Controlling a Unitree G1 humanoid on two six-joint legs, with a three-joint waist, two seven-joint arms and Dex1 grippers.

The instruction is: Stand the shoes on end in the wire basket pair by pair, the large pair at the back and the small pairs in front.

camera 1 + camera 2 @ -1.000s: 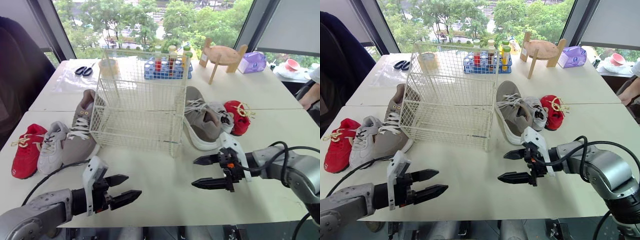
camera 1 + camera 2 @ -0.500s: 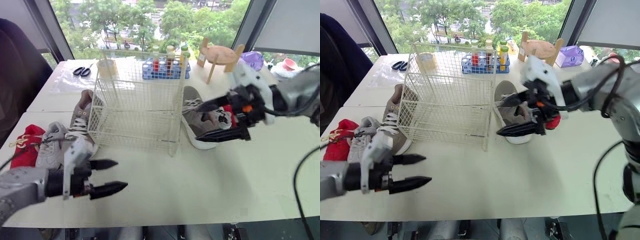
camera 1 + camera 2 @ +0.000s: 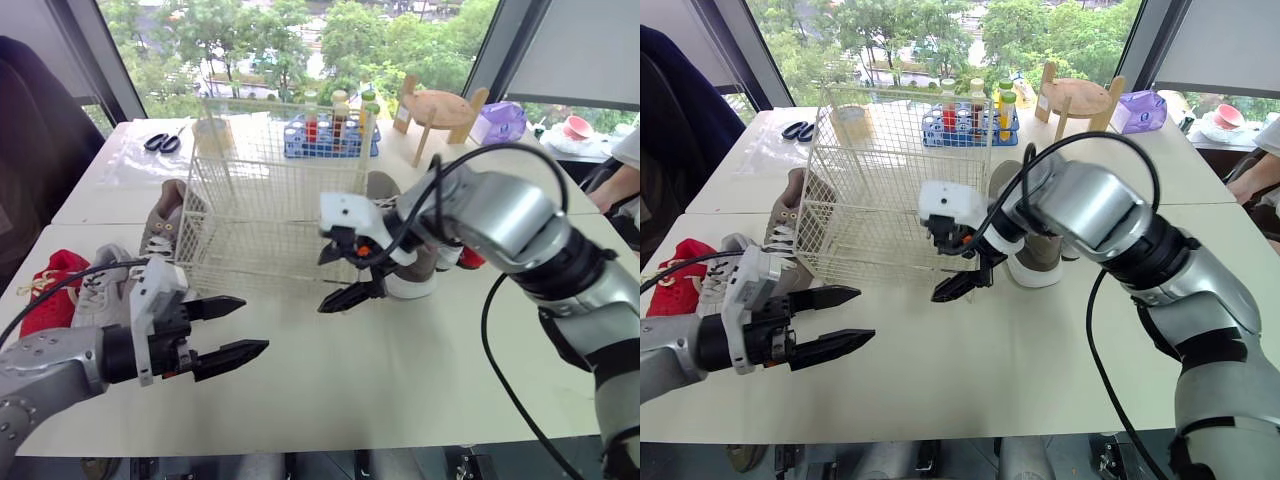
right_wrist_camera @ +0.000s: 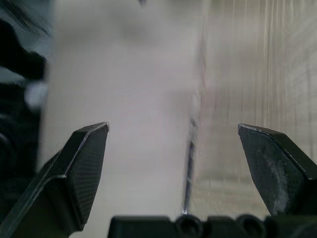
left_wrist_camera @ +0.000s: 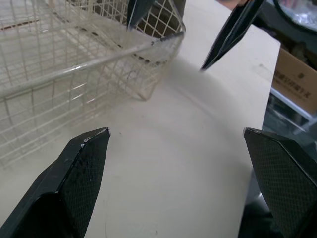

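**Zero shoes loaded; right claw astride the basket's corner**

Head view. The wire basket [image 3: 275, 190] stands empty on the tabletop [image 3: 400, 370].
- The right claw [image 3: 325, 283] is spread wide and carries nothing. One finger lies on each side of the basket's near corner.
- One large shoe [image 3: 408, 285] lies just behind this claw, partly hidden by the arm.
- The left claw [image 3: 250, 325] is also wide and empty. It hovers over bare tabletop with the basket just ahead of its tips.
- Off this claw's outer side lie the other large shoe [image 3: 160, 225], a white small shoe [image 3: 100, 290] and a red small shoe [image 3: 45, 295].

Left wrist view. Bare tabletop lies between this claw's own fingers. Ahead, one right-claw finger shows through the mesh and the other sits outside it.

Right wrist view. A single upright wire runs between the fingers. There is mesh to one side and plain tabletop to the other.

Judgement. This looks like a grip on the basket to steady or square it before loading.
- Close on the stiff corner wire, not the thin mesh.
- Keep the basket flat and slide it rather than lift it.
- Watch that the inside finger does not snag on release.
- The large pair should go in first, at the back.
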